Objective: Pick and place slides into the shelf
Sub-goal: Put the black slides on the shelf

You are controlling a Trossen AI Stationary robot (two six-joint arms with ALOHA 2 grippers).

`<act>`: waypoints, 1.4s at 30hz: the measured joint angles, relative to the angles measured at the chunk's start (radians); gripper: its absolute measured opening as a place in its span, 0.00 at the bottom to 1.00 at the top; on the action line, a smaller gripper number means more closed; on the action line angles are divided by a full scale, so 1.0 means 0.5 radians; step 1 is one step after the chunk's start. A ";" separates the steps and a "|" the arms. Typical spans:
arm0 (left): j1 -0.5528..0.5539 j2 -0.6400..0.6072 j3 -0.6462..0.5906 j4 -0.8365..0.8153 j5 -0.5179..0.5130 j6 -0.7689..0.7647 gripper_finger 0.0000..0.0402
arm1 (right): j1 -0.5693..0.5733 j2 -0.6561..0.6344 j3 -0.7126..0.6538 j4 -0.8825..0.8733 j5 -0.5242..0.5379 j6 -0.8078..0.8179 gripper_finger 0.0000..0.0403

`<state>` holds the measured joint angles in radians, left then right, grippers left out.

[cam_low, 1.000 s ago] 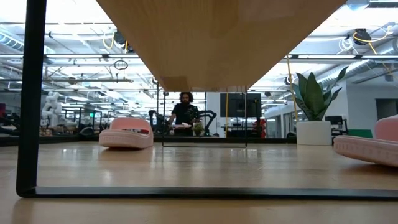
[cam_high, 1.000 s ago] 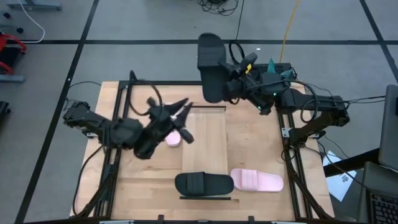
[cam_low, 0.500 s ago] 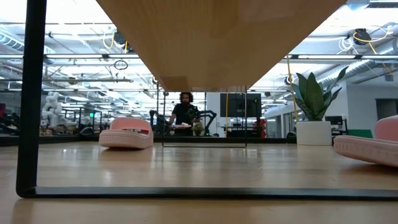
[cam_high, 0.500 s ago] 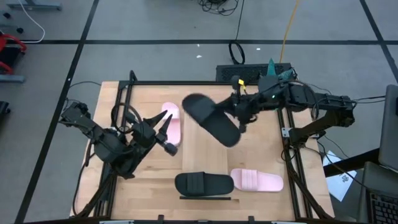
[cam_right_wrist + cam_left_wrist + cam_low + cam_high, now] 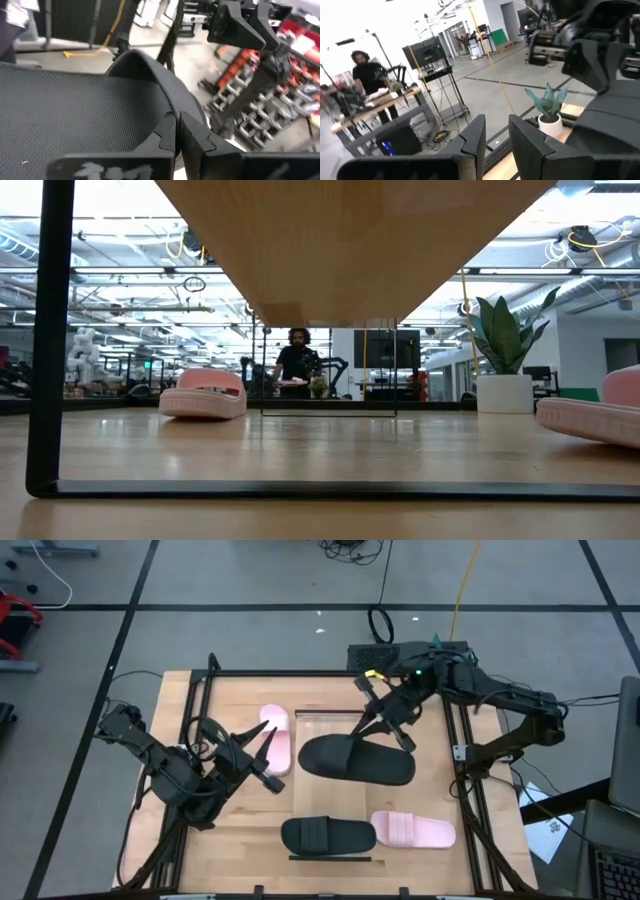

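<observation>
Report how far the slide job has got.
Done: one black slide is on the shelf. In hand: the right tool is shut on a black slide, carried over the shelf. Left: that one, a pink slide beside the shelf, and a pink slide at the table's near end. The left tool is open beside the first pink one.

Four slides in all, two of each colour. Black: one slide (image 5: 357,760) hanging on the right claw (image 5: 385,725) over the middle of the desk (image 5: 230,830), and one (image 5: 327,835) lying flat near the front edge. Pink: one (image 5: 279,737) beside the left claw (image 5: 268,755), another (image 5: 413,830) beside the flat black one. Two arms, two claws. One pale wooden shelf (image 5: 330,745). One person (image 5: 296,366) back in the room and one potted plant (image 5: 503,352).
</observation>
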<state>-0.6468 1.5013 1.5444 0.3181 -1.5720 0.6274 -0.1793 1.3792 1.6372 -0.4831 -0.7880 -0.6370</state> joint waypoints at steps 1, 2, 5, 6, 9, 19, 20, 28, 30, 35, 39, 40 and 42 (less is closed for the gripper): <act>-0.010 0.000 0.000 -0.002 0.000 0.045 0.22 | -0.010 0.003 -0.049 0.079 -0.060 0.006 0.00; -0.020 0.000 0.000 -0.002 -0.001 0.099 0.22 | -0.016 0.004 -0.103 0.184 -0.098 0.034 0.00; -0.048 0.000 0.000 -0.001 0.000 0.244 0.22 | -0.035 0.007 -0.265 0.499 -0.122 0.125 0.00; -0.060 -0.008 -0.001 -0.004 0.000 0.288 0.22 | -0.045 0.008 -0.317 0.581 -0.159 0.154 0.00; -0.103 -0.059 -0.002 -0.005 0.000 0.339 0.22 | -0.066 0.012 -0.448 0.851 -0.275 0.247 0.00; -0.217 -0.386 -0.002 -0.527 0.007 0.004 0.22 | -0.075 0.017 -0.581 1.054 -0.318 0.272 0.00; -0.217 -0.421 -0.002 -0.649 0.006 -0.101 0.22 | -0.075 0.020 -0.581 1.051 -0.320 0.262 0.00; -0.216 -0.627 -0.002 -1.717 0.005 -1.130 0.22 | -0.059 0.133 -0.582 1.069 -0.320 0.207 0.00; -0.216 -0.655 -0.002 -1.924 0.004 -1.381 0.22 | -0.053 0.177 -0.583 1.077 -0.320 0.203 0.00; -0.214 -0.688 -0.002 -2.244 0.005 -1.751 0.22 | -0.042 0.270 -0.583 1.180 -0.322 0.232 0.00; -0.214 -0.689 -0.002 -2.344 0.005 -1.877 0.22 | -0.033 0.328 -0.582 1.169 -0.320 0.234 0.00; -0.214 -0.688 -0.002 -2.364 0.006 -1.901 0.22 | -0.030 0.346 -0.583 1.167 -0.322 0.233 0.00; -0.214 -0.689 -0.002 -2.393 0.006 -1.947 0.22 | -0.029 0.373 -0.583 1.169 -0.331 0.235 0.00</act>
<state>-0.7540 1.1567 1.5436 -0.8782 -1.5692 -0.3463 -0.1940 1.5659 1.3457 0.1017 -0.9533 -0.5195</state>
